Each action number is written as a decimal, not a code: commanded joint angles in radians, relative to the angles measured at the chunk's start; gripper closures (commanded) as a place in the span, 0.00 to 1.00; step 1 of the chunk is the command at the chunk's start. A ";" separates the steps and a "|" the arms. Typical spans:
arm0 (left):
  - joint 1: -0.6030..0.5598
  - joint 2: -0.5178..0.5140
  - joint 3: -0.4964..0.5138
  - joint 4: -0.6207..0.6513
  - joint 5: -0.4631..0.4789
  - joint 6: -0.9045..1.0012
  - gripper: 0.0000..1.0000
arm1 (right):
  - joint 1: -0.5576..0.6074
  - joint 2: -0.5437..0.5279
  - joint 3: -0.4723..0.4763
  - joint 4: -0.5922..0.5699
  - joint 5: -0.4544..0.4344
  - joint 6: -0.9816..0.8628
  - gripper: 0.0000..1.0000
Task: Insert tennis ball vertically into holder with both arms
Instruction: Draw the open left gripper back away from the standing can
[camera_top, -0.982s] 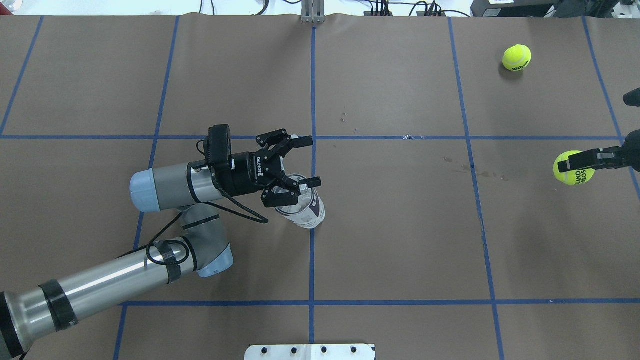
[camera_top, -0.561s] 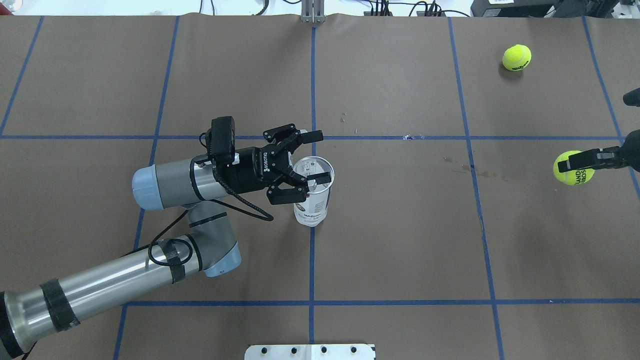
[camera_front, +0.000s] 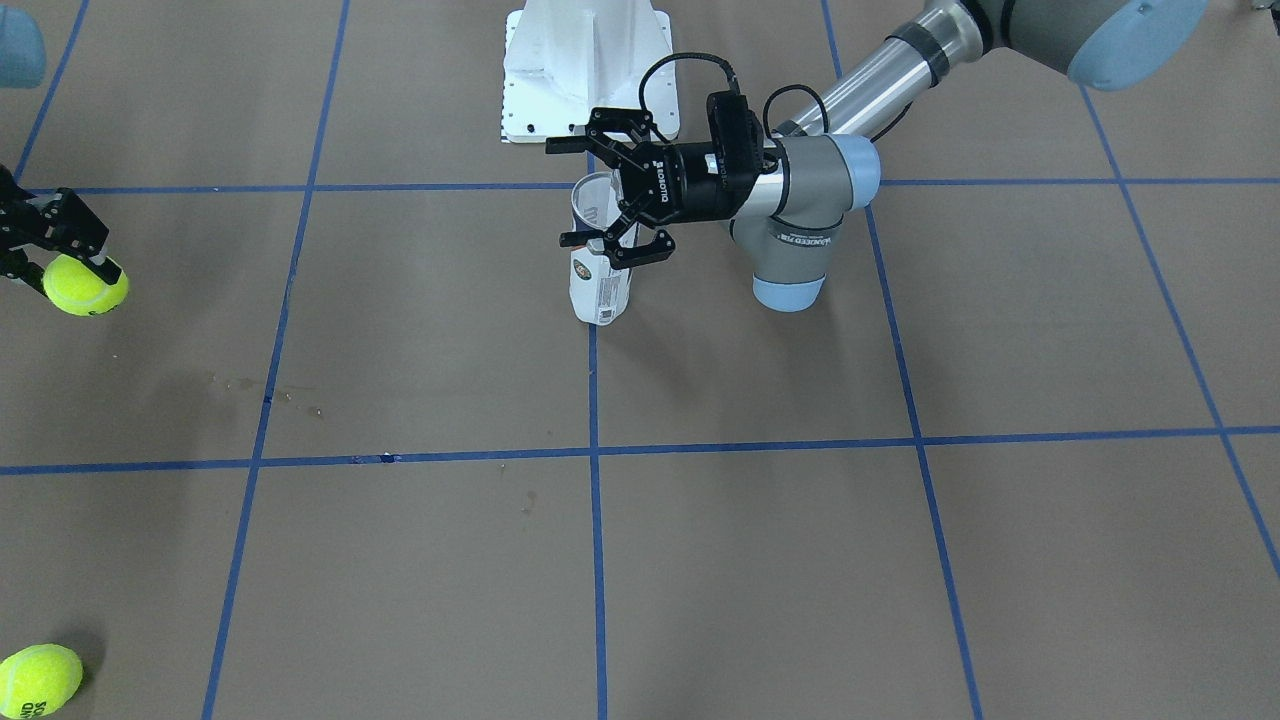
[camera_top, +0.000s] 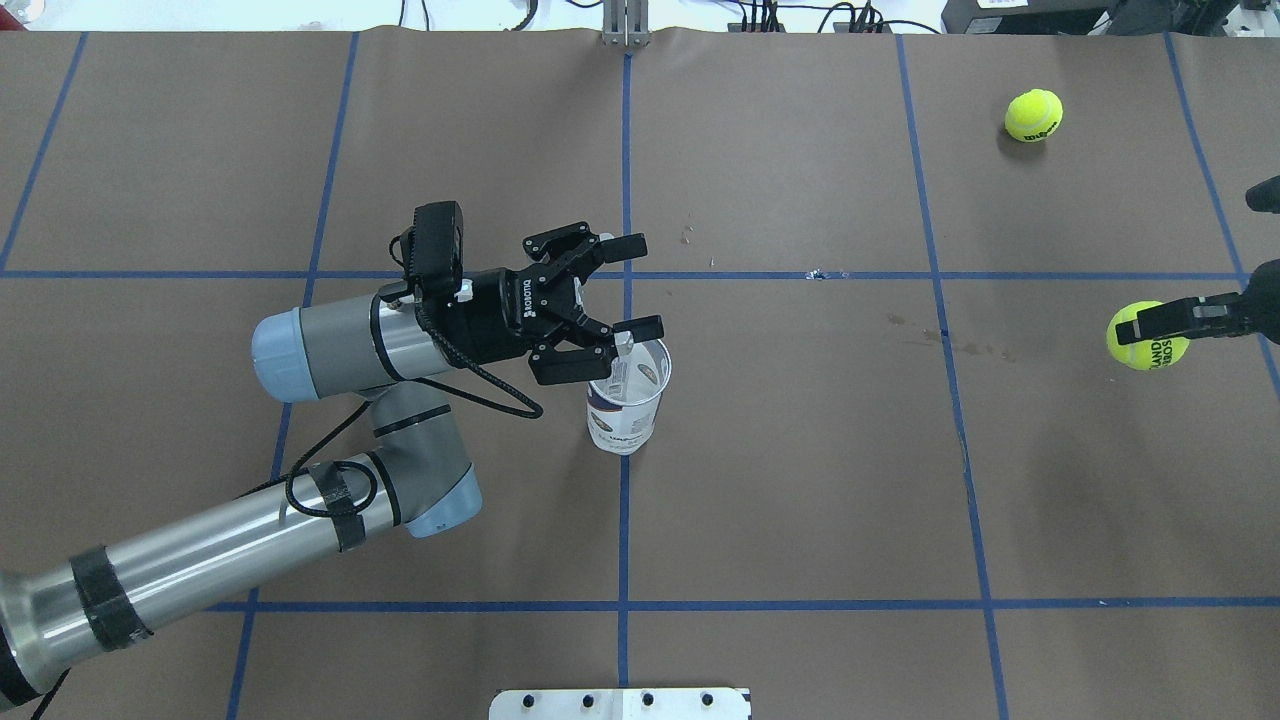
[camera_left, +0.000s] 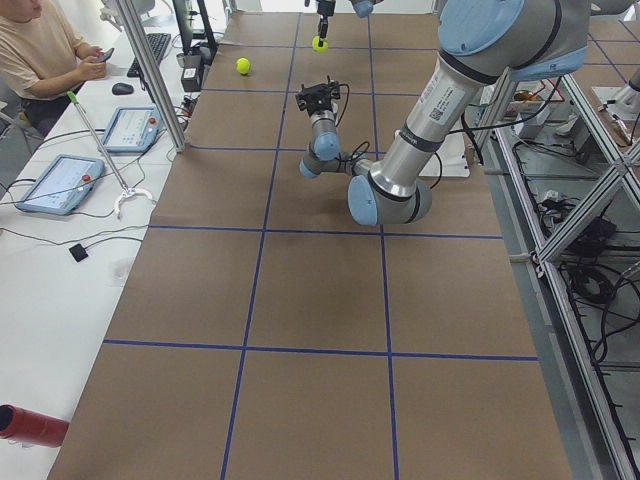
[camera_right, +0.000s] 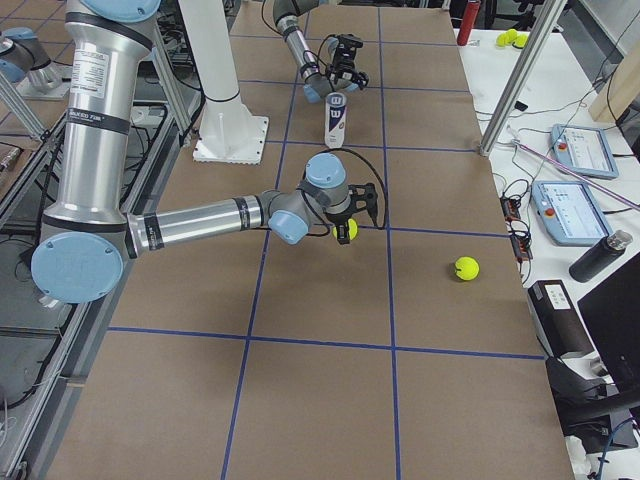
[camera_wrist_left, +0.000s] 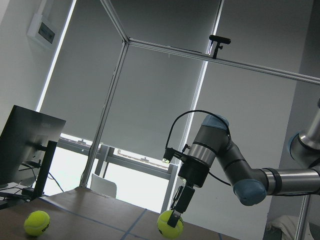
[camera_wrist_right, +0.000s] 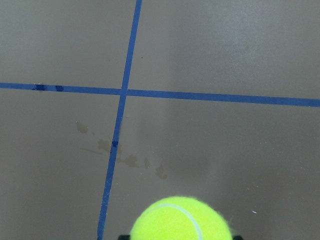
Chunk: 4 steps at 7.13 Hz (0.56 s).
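At centre, holder (camera_top: 625, 415) now stands upright, left jaws released, right jaws grasping ball (camera_top: 1150, 352).

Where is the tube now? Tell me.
In the overhead view the tube stands upright on the central blue tape line, slightly left of the middle, right beside the open left gripper.

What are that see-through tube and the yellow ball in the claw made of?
The holder looks like clear, glossy plastic: you can see through its upper wall. The tennis ball looks like matte yellow felt, fuzzy at its edge.
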 joint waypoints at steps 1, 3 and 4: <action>-0.023 0.053 -0.038 0.001 -0.051 -0.007 0.01 | 0.000 -0.001 -0.001 0.000 0.001 0.000 1.00; -0.089 0.153 -0.083 0.005 -0.175 -0.044 0.01 | 0.001 -0.001 0.001 0.000 0.001 0.000 1.00; -0.106 0.189 -0.104 0.021 -0.234 -0.044 0.01 | 0.000 -0.001 0.001 0.000 0.001 0.000 1.00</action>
